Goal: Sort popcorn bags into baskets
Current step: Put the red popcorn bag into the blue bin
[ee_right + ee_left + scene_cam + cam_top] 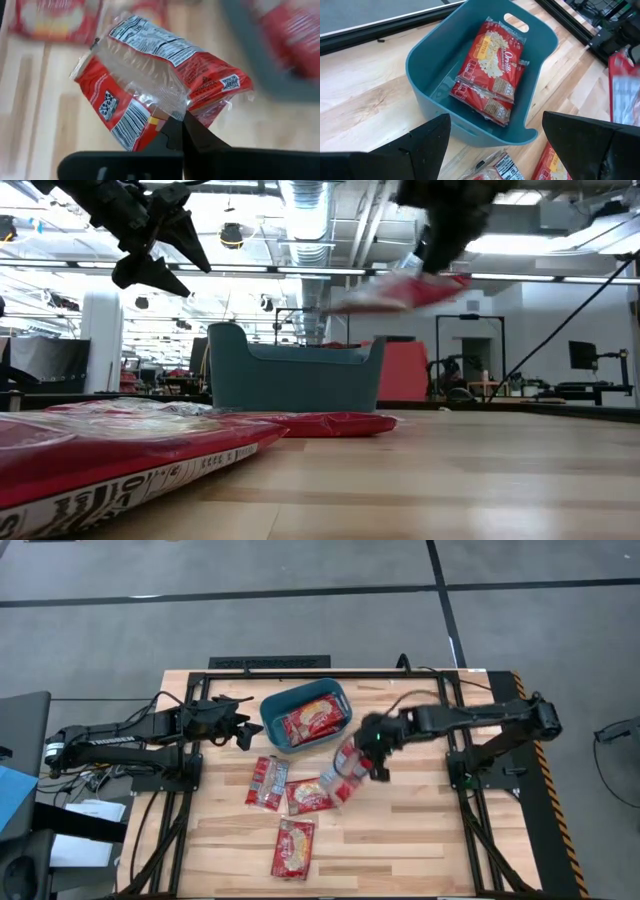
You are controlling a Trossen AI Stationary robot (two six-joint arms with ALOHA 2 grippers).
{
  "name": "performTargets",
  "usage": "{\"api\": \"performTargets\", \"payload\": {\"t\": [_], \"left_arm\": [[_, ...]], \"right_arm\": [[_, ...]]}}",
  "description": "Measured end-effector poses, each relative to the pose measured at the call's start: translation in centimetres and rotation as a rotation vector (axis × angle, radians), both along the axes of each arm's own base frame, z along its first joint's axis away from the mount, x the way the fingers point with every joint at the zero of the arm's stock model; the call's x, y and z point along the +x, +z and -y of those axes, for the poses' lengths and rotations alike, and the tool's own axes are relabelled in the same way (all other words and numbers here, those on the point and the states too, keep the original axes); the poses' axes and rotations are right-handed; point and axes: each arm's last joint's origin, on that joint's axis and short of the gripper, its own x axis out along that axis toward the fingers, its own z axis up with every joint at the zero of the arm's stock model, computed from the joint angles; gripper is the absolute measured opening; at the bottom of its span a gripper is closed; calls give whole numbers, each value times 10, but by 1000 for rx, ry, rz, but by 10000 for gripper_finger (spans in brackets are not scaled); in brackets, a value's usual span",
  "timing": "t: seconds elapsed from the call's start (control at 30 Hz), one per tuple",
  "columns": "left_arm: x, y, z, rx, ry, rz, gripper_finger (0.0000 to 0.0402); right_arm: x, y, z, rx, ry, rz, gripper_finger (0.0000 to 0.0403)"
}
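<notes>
Right hand (175, 131): fingers pinched shut on the crinkled clear seam of one popcorn bag (160, 82), a flat red foil packet turned label side up with white nutrition panel and barcode showing. The held bag (347, 762) hangs clear of the tabletop (420, 830), just at 5 o'clock of the basket (272, 716); seen in the low view it sits high in the air, tilted.

Left hand (240, 727): fingers spread wide, holding nothing, raised at 9 o'clock of the basket.

Basket: teal plastic tub, smooth walls, rounded corners, slot handle at one end. Red packets with a yellow-cream popcorn picture lie flat inside (492, 70), glossy and overlapped.

Loose bags on the pale wood-plank tabletop: two (267, 782) (308, 796) side by side at 6 o'clock of the basket, one more (293, 847) further out on the same line.
</notes>
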Motion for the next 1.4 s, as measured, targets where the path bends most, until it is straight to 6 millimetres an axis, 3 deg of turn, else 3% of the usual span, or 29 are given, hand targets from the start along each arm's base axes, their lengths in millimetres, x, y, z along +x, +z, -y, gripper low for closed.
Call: {"api": "performTargets", "payload": {"t": [0.17, 0.33, 0.73, 0.87, 1.03, 1.4], "left_arm": [[0, 0, 0, -6, 4, 4, 303], [0, 0, 0, -8, 23, 9, 303], [-1, 1, -4, -5, 94, 19, 303], [-2, 1, -6, -12, 112, 27, 303], [-3, 1, -8, -21, 130, 33, 303], [-3, 1, -8, -32, 149, 44, 303]], "right_arm": [[14, 28, 41, -67, -87, 115, 3], [30, 35, 89, -67, -200, 180, 3], [68, -23, 164, 22, -354, 126, 4], [73, -33, 177, 57, -402, 107, 9], [74, -37, 180, 74, -414, 88, 34], [64, -27, 186, 12, -412, 68, 153]]}}
